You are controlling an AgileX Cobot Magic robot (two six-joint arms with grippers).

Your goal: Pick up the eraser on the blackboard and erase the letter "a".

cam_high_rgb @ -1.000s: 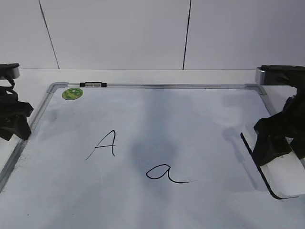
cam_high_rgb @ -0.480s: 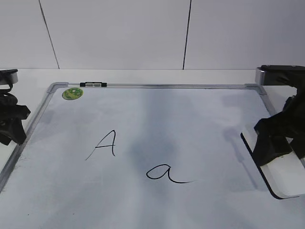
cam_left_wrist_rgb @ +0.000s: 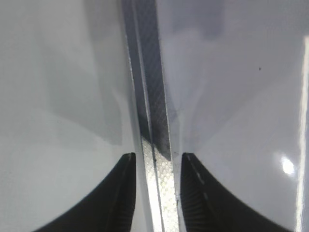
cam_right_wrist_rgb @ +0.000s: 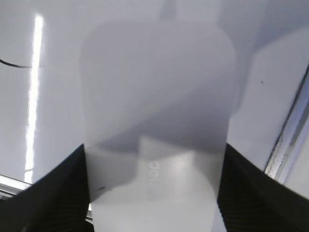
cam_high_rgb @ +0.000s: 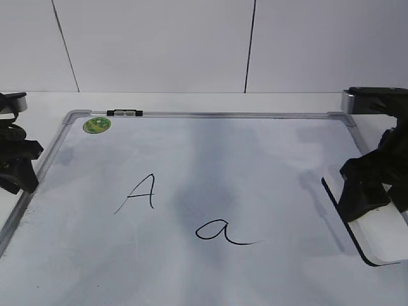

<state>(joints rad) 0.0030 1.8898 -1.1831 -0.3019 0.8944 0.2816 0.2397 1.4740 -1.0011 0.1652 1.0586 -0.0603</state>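
The white eraser (cam_high_rgb: 382, 241) lies at the right edge of the whiteboard (cam_high_rgb: 255, 153). My right gripper (cam_high_rgb: 364, 191) is down over it. In the right wrist view the eraser (cam_right_wrist_rgb: 154, 111) fills the gap between the jaws (cam_right_wrist_rgb: 153, 149), and both fingers touch its long sides. The lowercase letter "a" (cam_high_rgb: 220, 231) is written at the front middle of the board, left of the eraser. My left gripper (cam_high_rgb: 19, 169) is open and empty. It straddles the board's left frame rail (cam_left_wrist_rgb: 147, 72) with one finger on each side (cam_left_wrist_rgb: 158, 155).
A capital "A" (cam_high_rgb: 141, 191) is written left of the "a". A round green sticker (cam_high_rgb: 97, 125) and a small black-and-clear clip (cam_high_rgb: 124, 113) sit at the board's far left corner. A white wall stands behind the table.
My left gripper has shifted slightly along the left frame rail. My right gripper and the eraser show no clear movement.
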